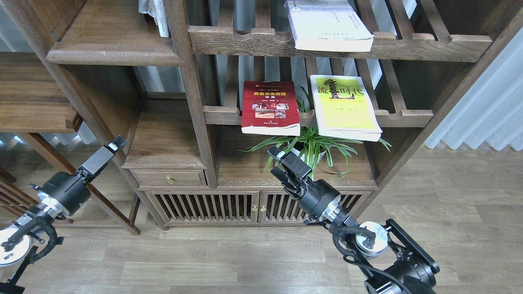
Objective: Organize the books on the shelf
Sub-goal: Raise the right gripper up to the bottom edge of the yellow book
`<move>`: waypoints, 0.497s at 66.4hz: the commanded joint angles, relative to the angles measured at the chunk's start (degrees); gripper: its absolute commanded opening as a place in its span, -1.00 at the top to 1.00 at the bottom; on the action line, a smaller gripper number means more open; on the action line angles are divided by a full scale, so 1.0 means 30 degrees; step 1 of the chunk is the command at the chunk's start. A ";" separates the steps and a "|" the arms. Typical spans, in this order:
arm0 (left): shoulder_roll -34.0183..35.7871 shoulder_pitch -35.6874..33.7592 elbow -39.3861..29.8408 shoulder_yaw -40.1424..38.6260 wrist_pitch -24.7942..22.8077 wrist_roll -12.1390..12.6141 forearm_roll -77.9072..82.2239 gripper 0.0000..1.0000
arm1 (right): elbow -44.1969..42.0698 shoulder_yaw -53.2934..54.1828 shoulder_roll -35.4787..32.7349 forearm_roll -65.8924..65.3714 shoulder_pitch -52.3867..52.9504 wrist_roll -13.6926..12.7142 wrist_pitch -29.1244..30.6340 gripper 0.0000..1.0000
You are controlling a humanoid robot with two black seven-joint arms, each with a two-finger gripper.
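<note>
The left gripper [115, 144] hangs beside the bookcase, holding nothing; whether its fingers are parted, I cannot tell. Above it sits the solid shelf [114, 57]. The red book [269, 108] lies on the lower slatted rack [392, 117], its title too small to read. The right gripper [278, 157] hovers empty before a plant [314, 143], its fingers likewise unclear. The yellow-green book [345, 107], with a bold black Chinese title, lies beside it. The pale book [327, 24] rests on the upper rack [245, 43].

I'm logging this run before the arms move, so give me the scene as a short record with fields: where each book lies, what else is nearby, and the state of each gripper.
red book: flat on lower slatted rack, left side
yellow-green book: same rack, right side, overhanging the front rail
pale book: flat on upper slatted rack
plant: below the lower rack, between the two books
left gripper: empty, away from the books; open or shut unclear
right gripper: empty, by the plant's leaves; open or shut unclear
</note>
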 commanded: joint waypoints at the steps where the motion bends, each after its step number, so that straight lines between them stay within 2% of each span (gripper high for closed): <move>1: 0.0025 0.0085 -0.0026 0.0112 -0.0001 0.0002 -0.0013 -1.00 | 0.0093 -0.0005 0.0000 0.0051 -0.0050 0.0087 0.0023 -0.99; 14: 0.1196 0.0992 -0.0056 0.1196 -0.0001 -0.0027 -0.0071 -1.00 | 0.0766 0.0142 0.0000 0.0198 -0.0900 0.0087 0.0141 -0.99; 27: 0.1491 0.1433 -0.0172 0.1136 -0.0001 0.0002 -0.1006 -1.00 | 0.0737 0.1196 0.0000 0.1104 -0.1017 0.0819 0.0463 -0.99; 33: 0.1520 0.1579 -0.0436 0.1342 -0.0001 0.0002 -0.1565 -1.00 | 0.0474 0.1080 0.0000 0.1458 -0.1076 0.0820 0.1136 -0.99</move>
